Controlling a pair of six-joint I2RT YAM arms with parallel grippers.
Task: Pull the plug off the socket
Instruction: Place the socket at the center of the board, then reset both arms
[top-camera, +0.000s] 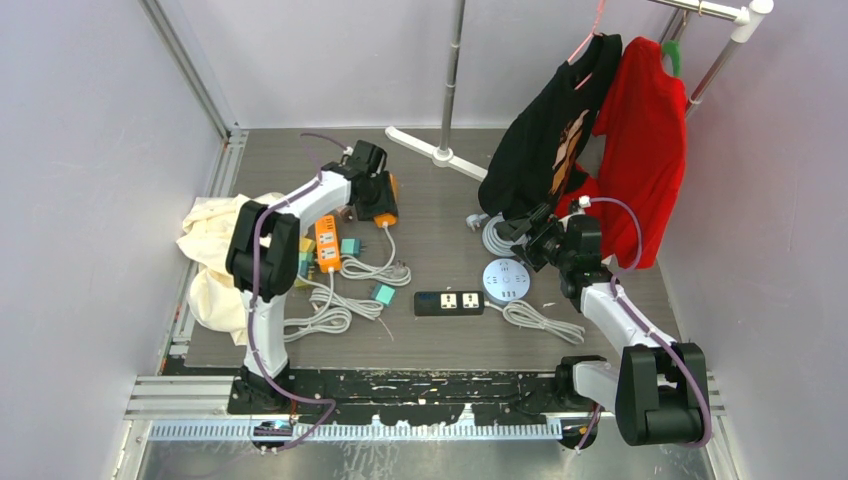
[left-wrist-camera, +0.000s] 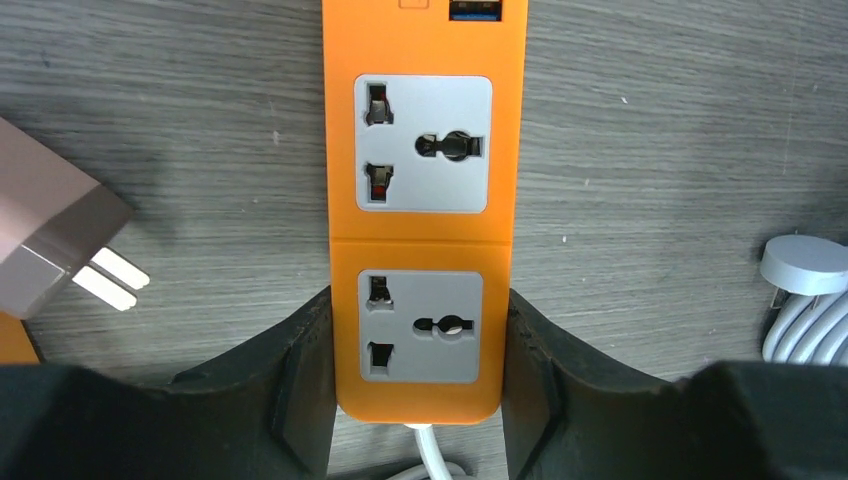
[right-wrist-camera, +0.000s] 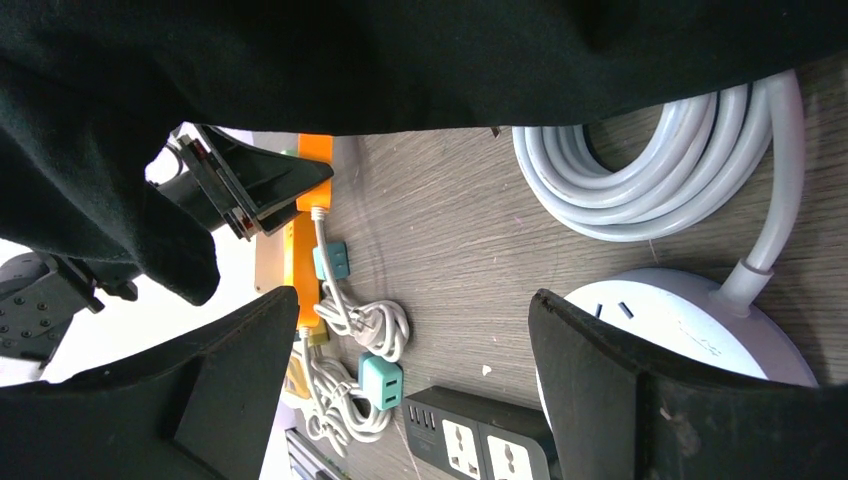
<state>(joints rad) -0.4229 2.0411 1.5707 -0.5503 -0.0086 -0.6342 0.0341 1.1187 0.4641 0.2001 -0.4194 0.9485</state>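
In the left wrist view my left gripper (left-wrist-camera: 420, 335) is shut on the near end of an orange power strip (left-wrist-camera: 425, 120), one finger against each side. Both of its grey sockets (left-wrist-camera: 423, 143) in view are empty. A beige plug (left-wrist-camera: 48, 235) lies loose on the table to the strip's left, its two prongs bare. In the top view the left gripper (top-camera: 372, 193) holds this strip (top-camera: 386, 206) at the back left. My right gripper (top-camera: 521, 231) is open and empty beside the black shirt; its wrist view (right-wrist-camera: 415, 300) shows nothing between the jaws.
A second orange strip (top-camera: 327, 243), two teal plugs (top-camera: 383, 293) and white cable bundles (top-camera: 318, 316) lie at left. A black power strip (top-camera: 449, 302) and a round white socket (top-camera: 506, 279) sit mid-table. Black (top-camera: 550, 130) and red shirts (top-camera: 645, 140) hang at right. Cream cloth (top-camera: 215, 240) lies far left.
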